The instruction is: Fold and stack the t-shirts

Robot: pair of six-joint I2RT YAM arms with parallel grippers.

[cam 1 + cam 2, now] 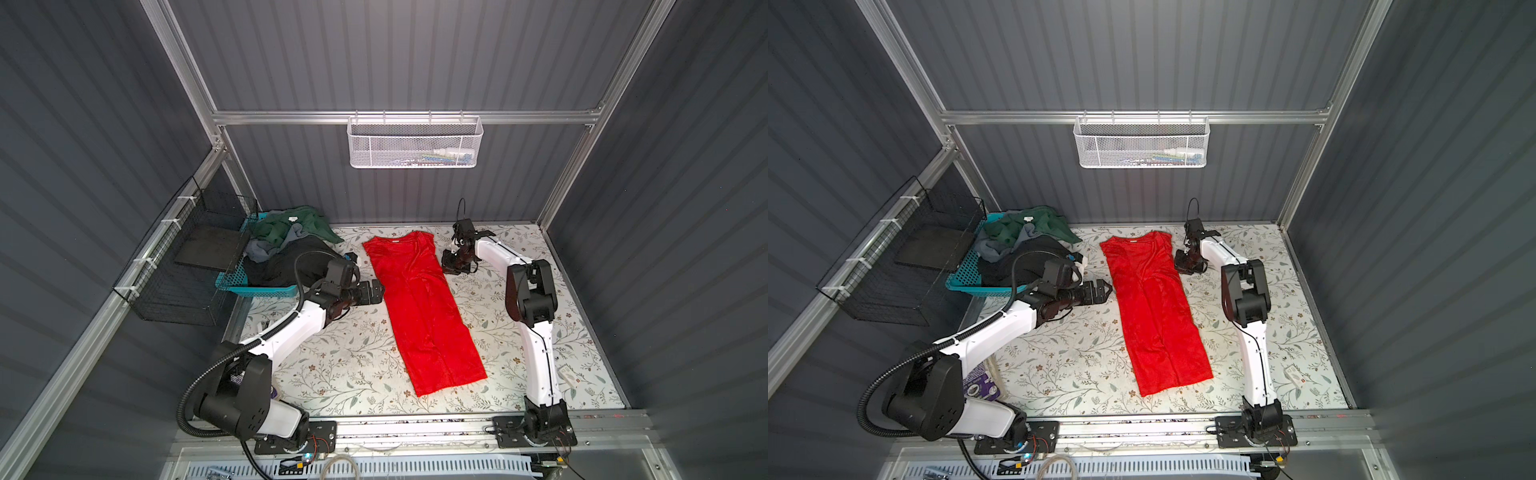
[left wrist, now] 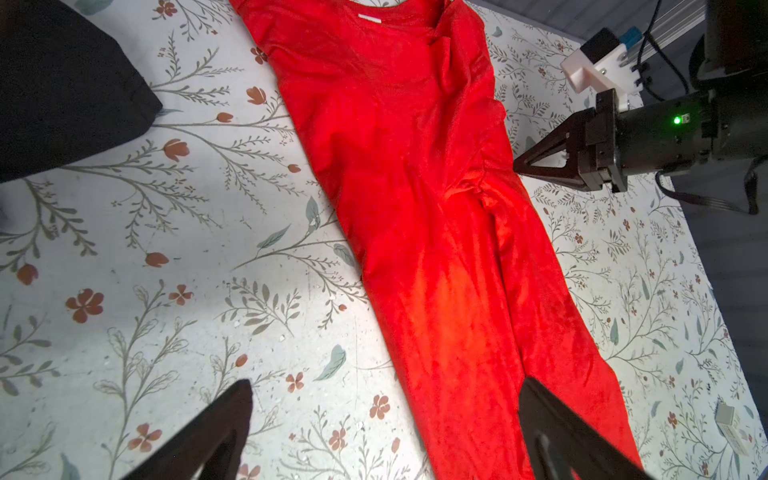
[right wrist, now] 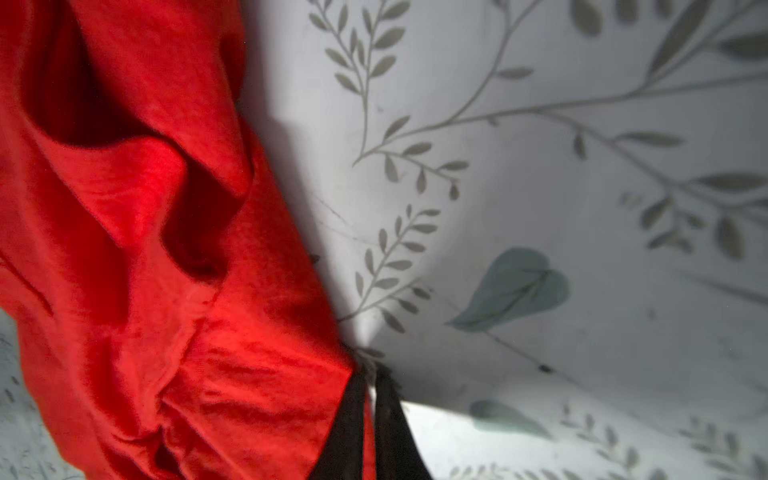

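In both top views the red shirt [image 1: 419,307] lies flat on the table [image 1: 332,365], its sides folded in to make a long strip. I judge the crosswise folds and the stacking are not yet done. The other shirts [image 1: 286,249] sit heaped beside my left hand [image 1: 376,291].

Left wrist view: the left hand [image 2: 384,386] gapes wide, with the shirt just ahead of its fingers.

Right wrist view: my right hand [image 3: 370,374] is pinched shut, seemingly on the shirt's rumpled edge.

The flower-printed bench [image 1: 340,365] carries a red t-shirt [image 1: 419,307] folded into a long strip down its middle, collar toward 12 o'clock. A teal basket [image 1: 266,291] sits at 10 o'clock, and a small white packet [image 1: 569,376] lies near 4 o'clock.
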